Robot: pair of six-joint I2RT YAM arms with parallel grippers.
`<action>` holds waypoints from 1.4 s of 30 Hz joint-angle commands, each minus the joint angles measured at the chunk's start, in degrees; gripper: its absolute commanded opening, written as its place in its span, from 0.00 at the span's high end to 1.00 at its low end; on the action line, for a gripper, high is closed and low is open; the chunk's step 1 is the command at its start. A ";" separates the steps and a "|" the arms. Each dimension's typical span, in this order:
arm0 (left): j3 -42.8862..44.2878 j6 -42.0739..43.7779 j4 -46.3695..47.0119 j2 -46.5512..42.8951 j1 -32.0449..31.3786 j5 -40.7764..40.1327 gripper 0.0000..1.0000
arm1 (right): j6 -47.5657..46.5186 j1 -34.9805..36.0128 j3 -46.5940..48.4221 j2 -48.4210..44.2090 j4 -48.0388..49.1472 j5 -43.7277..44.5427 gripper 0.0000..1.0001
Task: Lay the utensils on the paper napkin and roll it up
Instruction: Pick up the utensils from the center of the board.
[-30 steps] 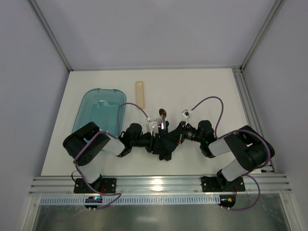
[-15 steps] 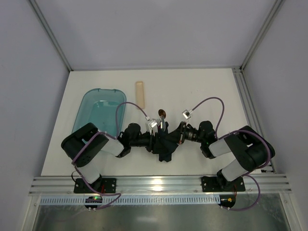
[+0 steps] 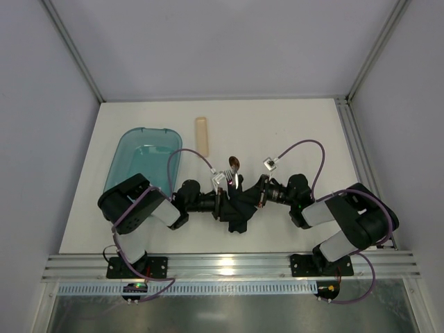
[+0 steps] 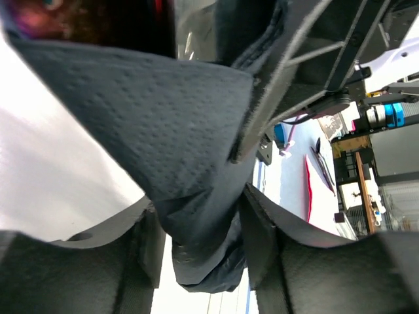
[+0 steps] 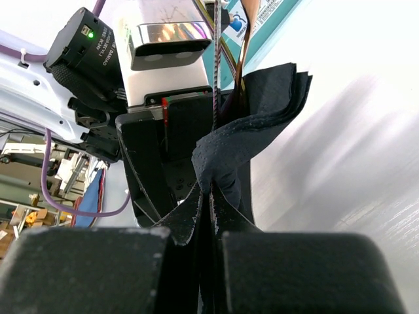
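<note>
Napkin bundle sits mid-air between the two grippers, low over the near-centre of the white table (image 3: 298, 132). The left gripper (image 4: 200, 232) has a crumpled fold of the paper napkin (image 4: 163, 131) wedged between its fingers (image 4: 78, 268), paper touching both inner faces, so it reads as gripping the napkin with the jaws part-way apart. The right gripper (image 5: 208, 199) is clenched tight on another edge of the same sheet; a thin pinch of dark dimpled paper comes straight out from between its closed fingers and fans upward into stacked layers (right wrist view). The utensils (image 3: 234, 168) stick out of the far side of the bundle, away from the arm bases: the spoon's bowl and the fork tines show just beyond the wrists in the top view, and a copper handle runs up along the napkin's folds in the right wrist view. How many pieces are inside, cannot tell. A teal plastic tub (image 3: 142, 163) lies on the far side of the left arm, and a pale wooden stick (image 3: 201, 137) lies beyond it towards the back, well apart from the bundle.
</note>
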 commanded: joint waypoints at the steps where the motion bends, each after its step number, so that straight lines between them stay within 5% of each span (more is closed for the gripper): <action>1: -0.81 -0.16 7.15 -0.95 0.22 1.18 0.51 | -0.36 -0.06 0.35 -2.67 12.10 -0.62 0.96; 7: -0.72 0.63 5.57 -2.80 0.22 1.43 0.77 | -0.10 -0.06 0.17 -2.40 12.36 -1.06 0.96; 13: -0.46 1.16 4.25 -4.39 0.22 1.96 0.91 | 0.34 -0.06 0.43 -3.11 10.96 -1.23 0.96; 17: -0.19 2.21 2.23 -6.05 0.22 1.70 1.00 | -0.89 -0.41 2.18 -6.00 -0.50 -0.54 0.83; 19: 0.24 3.09 -0.05 -7.54 0.30 1.26 1.00 | -3.86 -0.85 3.33 -10.64 -9.57 1.30 0.81; 22: 1.56 4.94 -5.41 -9.65 0.30 0.56 1.00 | -11.23 -1.03 6.31 -20.89 -34.69 11.13 0.68; 26: 2.97 6.87 -11.39 -11.77 0.30 -1.02 1.00 | -15.04 -0.94 12.64 -32.09 -64.82 23.36 0.65; 29: 4.99 8.45 -16.40 -12.73 0.39 -1.99 1.00 | -14.52 -0.15 14.49 -37.97 -73.65 26.71 0.65; 42: 8.60 10.21 -25.55 -17.66 0.22 -3.93 1.00 | -6.08 14.53 12.65 -43.46 -73.07 39.54 0.66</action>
